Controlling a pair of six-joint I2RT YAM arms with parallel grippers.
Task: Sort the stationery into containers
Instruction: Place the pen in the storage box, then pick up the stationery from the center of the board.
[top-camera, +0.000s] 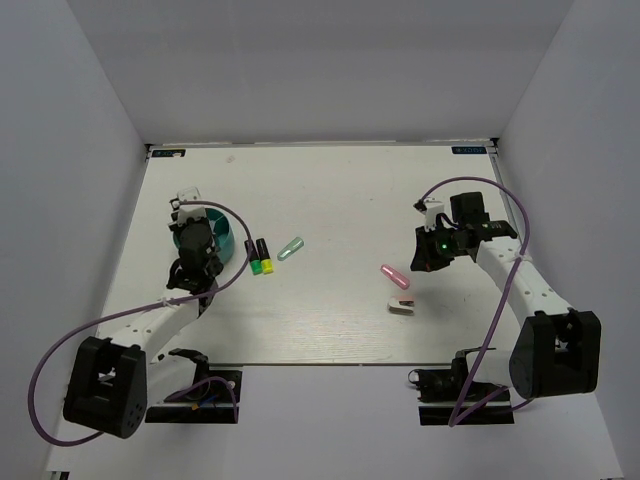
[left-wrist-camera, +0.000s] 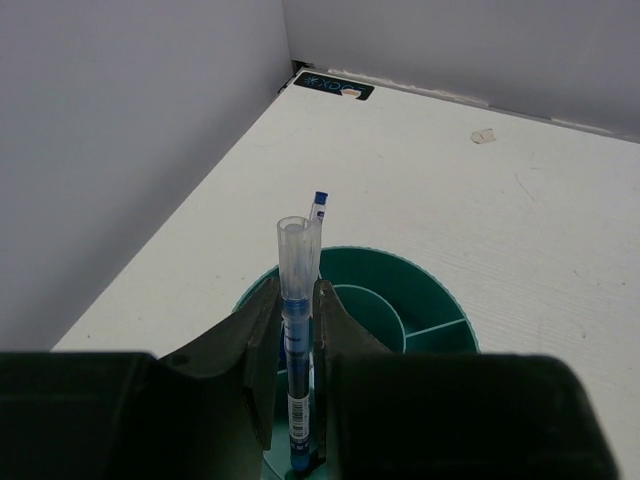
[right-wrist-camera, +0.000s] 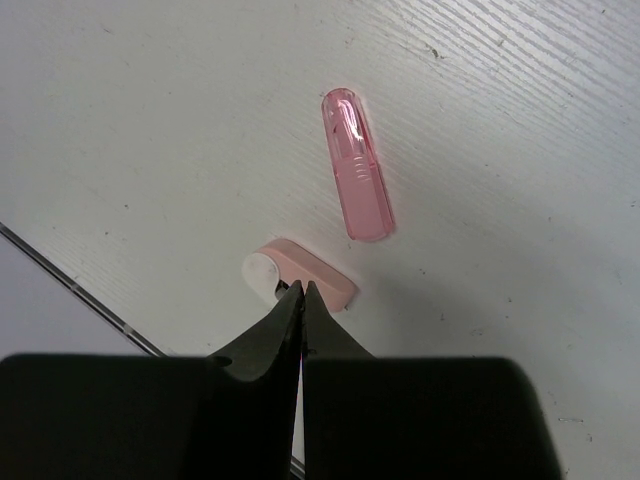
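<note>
Two pens: first pen is clamped upright by left gripper at holder, second pen is stood inside | two black markers, one green marker are laid beside holder | one pink marker, one block are laid near right gripper, pressed together, nothing held.

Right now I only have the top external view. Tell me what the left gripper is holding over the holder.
Observer: The left gripper is shut on a blue pen, held upright with its lower end down in the teal holder.
Operator: Report anything else near it.
Observer: A second pen shows its blue tip just behind the first. The rest of it is hidden.
Operator: Now check the right side.
Observer: The right gripper is shut on nothing, its tips well above the table.
</note>
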